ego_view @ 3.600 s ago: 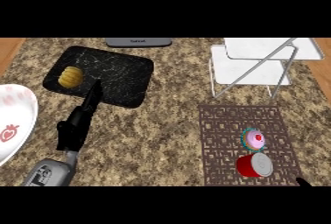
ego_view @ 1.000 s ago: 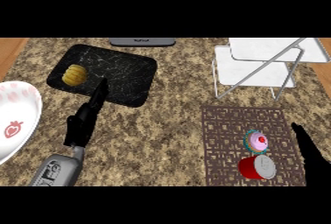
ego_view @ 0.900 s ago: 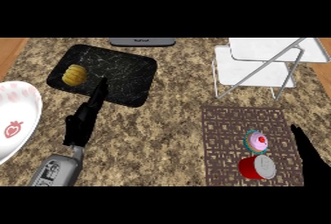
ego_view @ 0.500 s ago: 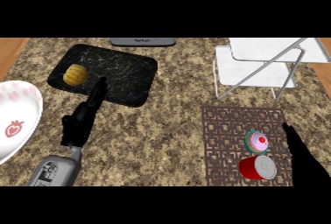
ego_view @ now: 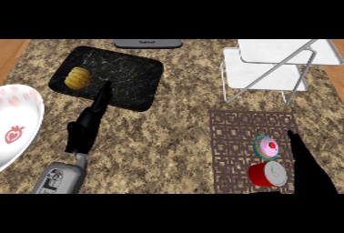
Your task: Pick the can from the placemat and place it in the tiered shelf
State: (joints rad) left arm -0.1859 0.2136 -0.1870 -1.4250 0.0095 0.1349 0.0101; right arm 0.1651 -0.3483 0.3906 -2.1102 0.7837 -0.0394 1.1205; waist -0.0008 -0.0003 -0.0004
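Observation:
A red can with a grey lid stands upright at the near end of the brown patterned placemat. Just right of it my right hand reaches in from the lower right with straight fingers, open and holding nothing, its fingertips level with the cupcake. The white tiered shelf with its metal frame stands beyond the placemat at the upper right. My left hand rests open at the left, fingers pointing up toward the black tray.
A pink-frosted cupcake sits on the placemat right behind the can. A black marbled tray holds a yellow pastry at the upper left. A white plate with a strawberry mark lies at the left edge.
My right hand has come up from the lower right edge and drawn leftward, closer to the can. The left hand and the can have stayed put.

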